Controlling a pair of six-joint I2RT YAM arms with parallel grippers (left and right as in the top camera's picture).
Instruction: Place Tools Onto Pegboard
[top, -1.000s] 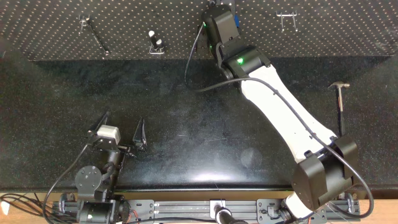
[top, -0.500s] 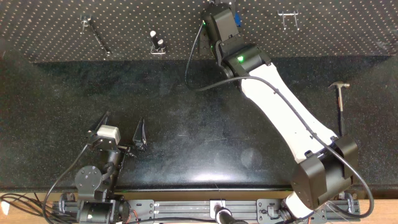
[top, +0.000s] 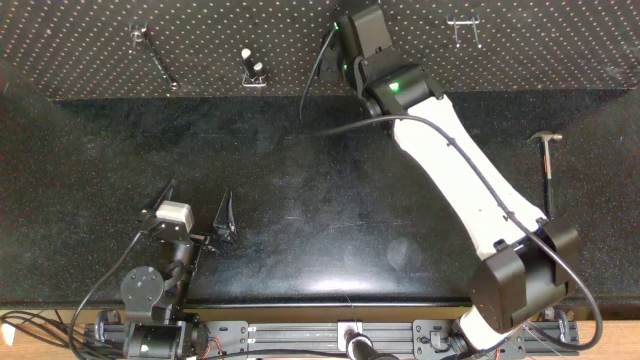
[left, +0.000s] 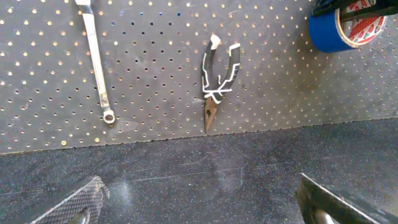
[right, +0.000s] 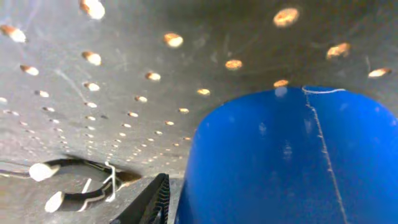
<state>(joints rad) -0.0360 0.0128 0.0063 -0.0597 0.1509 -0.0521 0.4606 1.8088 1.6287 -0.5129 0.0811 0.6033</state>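
The left gripper (left: 199, 213) sits near left over the table (top: 300, 180), fingers wide apart, holding nothing. The right gripper (top: 355, 15) clamps the blue tape roll (left: 336, 31) at the far pegboard (left: 149, 74), right of the hung pliers (left: 217, 68). Red print on the roll's core is illegible.

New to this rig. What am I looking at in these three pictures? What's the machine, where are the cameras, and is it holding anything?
Two robot arms stand at a black table with a pegboard along its far edge. One picture looks down from above. The other two come from a camera on each arm's wrist. The right arm is stretched out to the pegboard, and the right gripper is shut on a blue tape roll. The left gripper is open, low over the table, and holds nothing. A wrench and pliers hang on the pegboard. A hammer lies on the table at the right.
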